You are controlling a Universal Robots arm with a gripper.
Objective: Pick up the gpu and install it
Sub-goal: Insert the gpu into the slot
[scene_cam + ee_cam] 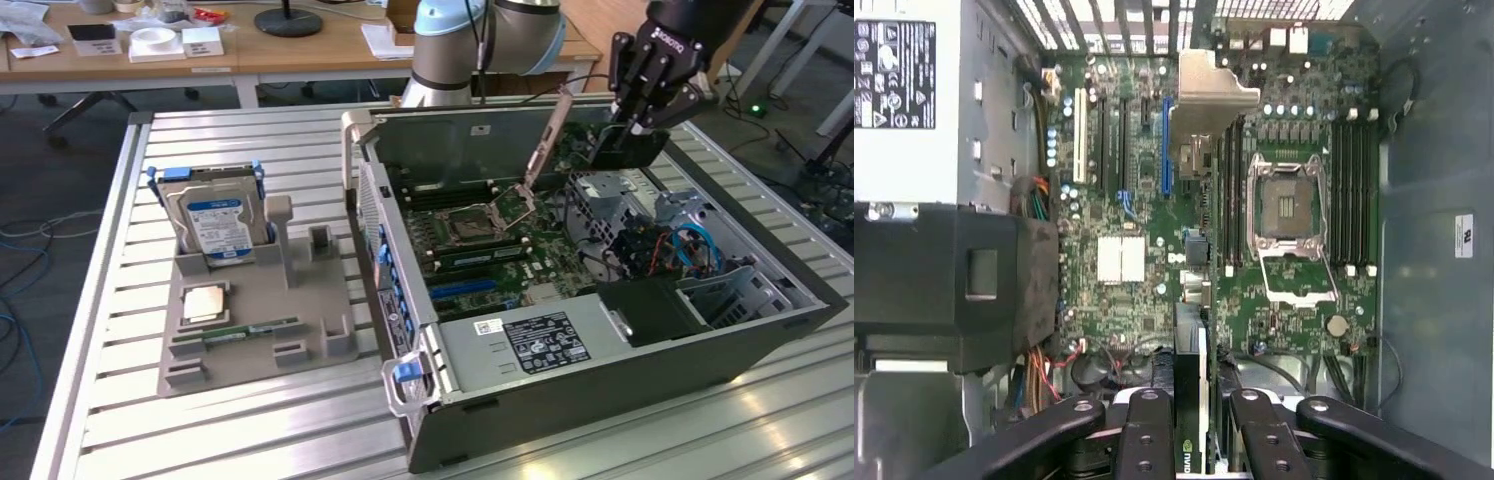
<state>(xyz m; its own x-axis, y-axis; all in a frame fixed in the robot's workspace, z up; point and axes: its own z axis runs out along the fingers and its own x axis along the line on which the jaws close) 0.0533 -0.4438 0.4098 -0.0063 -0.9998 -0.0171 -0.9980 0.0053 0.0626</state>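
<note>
Slatted table bears parts tray and computer case.

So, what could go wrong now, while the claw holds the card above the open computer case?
1. The green gpu card with black cooler, gripped in the black claw, seems not lined up with the long blue slot; it may miss it.
2. The open silver processor socket lies close; the card's edge could strike it.

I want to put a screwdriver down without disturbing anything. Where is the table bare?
Bare slats of the table lie between the grey parts tray and the near edge, and beyond the hard drive toward the far edge. The computer case is crowded, and the end effector holds the gpu over it.
</note>
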